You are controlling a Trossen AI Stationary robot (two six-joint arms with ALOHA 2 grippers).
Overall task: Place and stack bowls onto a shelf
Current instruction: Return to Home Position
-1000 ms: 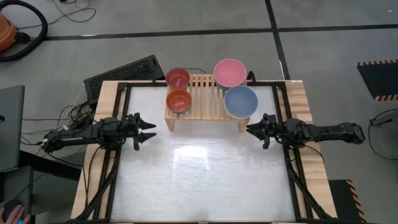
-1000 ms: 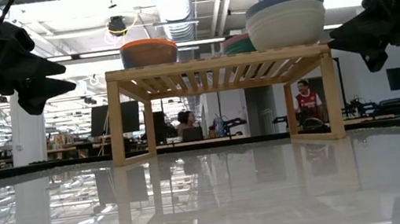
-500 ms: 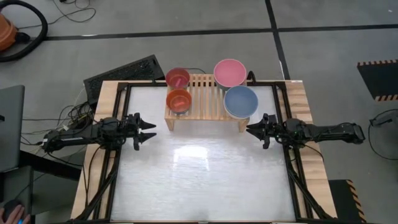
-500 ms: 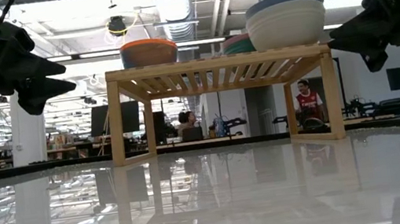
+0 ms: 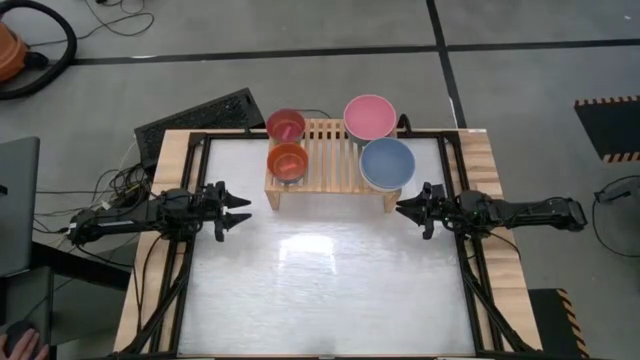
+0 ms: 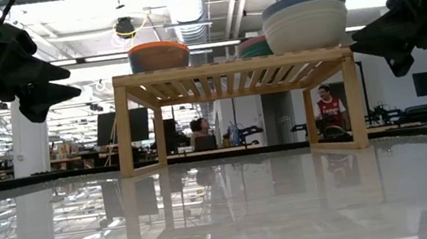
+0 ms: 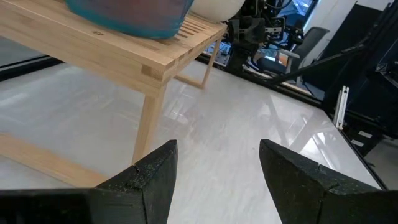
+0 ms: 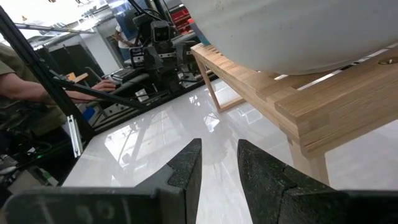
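The light-wood shelf (image 5: 328, 160) stands on its side legs at the table's far edge. On its slats, in the high view, are a magenta bowl (image 5: 286, 125), an orange bowl (image 5: 287, 159), a light pink bowl (image 5: 370, 116) and a slate blue bowl (image 5: 387, 163). In the low view the slate blue one sits in a cream bowl (image 6: 306, 25). The orange bowl (image 6: 158, 56) is at the left, and a teal green one (image 6: 253, 46) sits behind. My left gripper (image 5: 240, 210) hovers open left of the shelf. My right gripper (image 5: 402, 208) hovers right of it, open by a narrow gap.
Bare glossy white tabletop (image 5: 320, 280) stretches from the shelf to the near edge. A black frame (image 5: 190, 290) borders the table. In the right wrist view a person's hand (image 8: 115, 78) shows beyond the table's left side. A dark keyboard-like panel (image 5: 200, 115) lies at the far left corner.
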